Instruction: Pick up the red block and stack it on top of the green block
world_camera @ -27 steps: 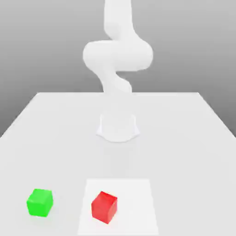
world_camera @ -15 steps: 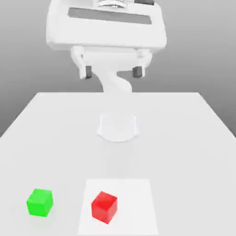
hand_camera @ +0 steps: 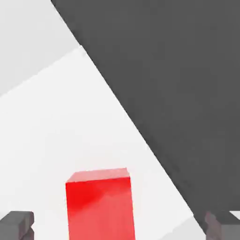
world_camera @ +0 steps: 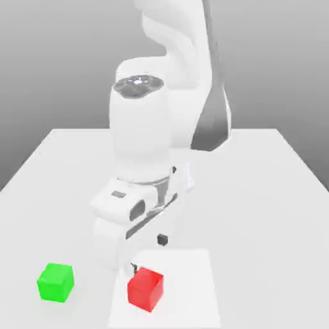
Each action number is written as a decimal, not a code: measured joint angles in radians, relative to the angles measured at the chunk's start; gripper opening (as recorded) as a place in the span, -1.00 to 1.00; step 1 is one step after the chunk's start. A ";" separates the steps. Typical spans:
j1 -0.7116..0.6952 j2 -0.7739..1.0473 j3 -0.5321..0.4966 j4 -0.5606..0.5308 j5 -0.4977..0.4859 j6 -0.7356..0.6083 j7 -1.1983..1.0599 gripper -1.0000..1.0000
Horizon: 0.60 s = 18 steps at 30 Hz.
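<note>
While the gripper (world_camera: 147,253) hangs low, jaws spread wide, the red block (world_camera: 145,289) sits just beneath, unheld.
Red block rests on a lighter square patch (world_camera: 193,289) near the tabletop's (world_camera: 257,193) front edge; green block (world_camera: 55,281) stands apart toward the exterior view's left, open surface around it.

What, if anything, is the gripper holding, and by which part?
Nothing. The gripper is open, its fingers still above the red block, which sits on the table.
</note>
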 joint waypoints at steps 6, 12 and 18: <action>-0.070 0.165 0.091 0.023 0.100 0.132 -0.086 -1.00; -0.069 0.163 0.090 0.023 0.098 0.128 -0.084 -1.00; -0.042 -0.021 0.010 -0.003 -0.031 -0.026 0.001 -1.00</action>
